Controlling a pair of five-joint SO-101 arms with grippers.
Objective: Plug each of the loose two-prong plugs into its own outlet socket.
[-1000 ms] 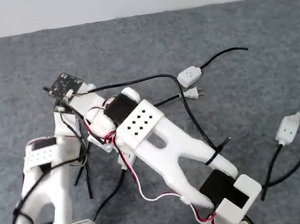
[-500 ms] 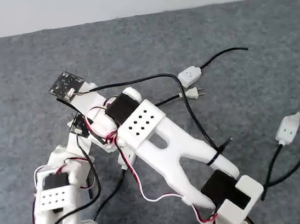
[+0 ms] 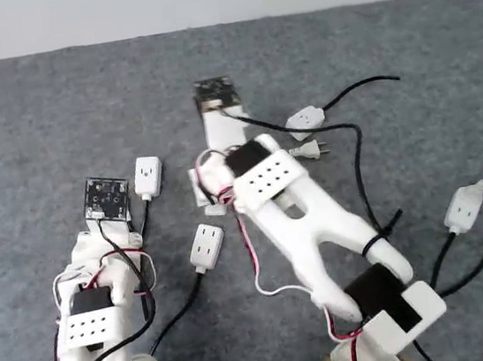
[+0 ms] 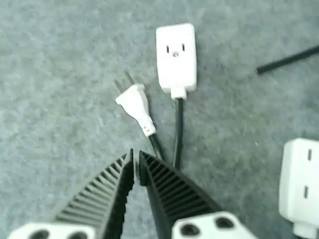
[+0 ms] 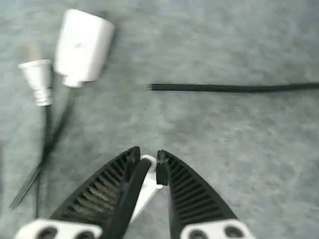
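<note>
We saw the left arm's black ribbed pincer [image 4: 136, 154] pressed together, with its tips all but touching and nothing between them. It pointed at the white rectangular outlet socket [image 4: 175, 52] lying face up on the grey carpeted bench [image 3: 26, 102]. We took that socket as our landmark.

Just beside the socket, not touching it, lay a loose white two-prong plug [image 4: 134, 102]. It was tilted, with its prongs pointing away from the pincer. Its black cord ran back beneath the pincer alongside the socket's own cord. A second white socket [image 4: 300, 186] sat near the landmark, and a black cable end [image 4: 286, 62] lay on that same side.

From above, the landmark socket lay between the left arm [image 3: 90, 316] and the right arm [image 3: 305, 225]. The right pincer [image 5: 148, 152] stood a narrow gap apart, holding nothing, with the second white socket showing through the gap. Past it lay the landmark socket with the same loose white plug [image 5: 37, 79] just beside it.
</note>
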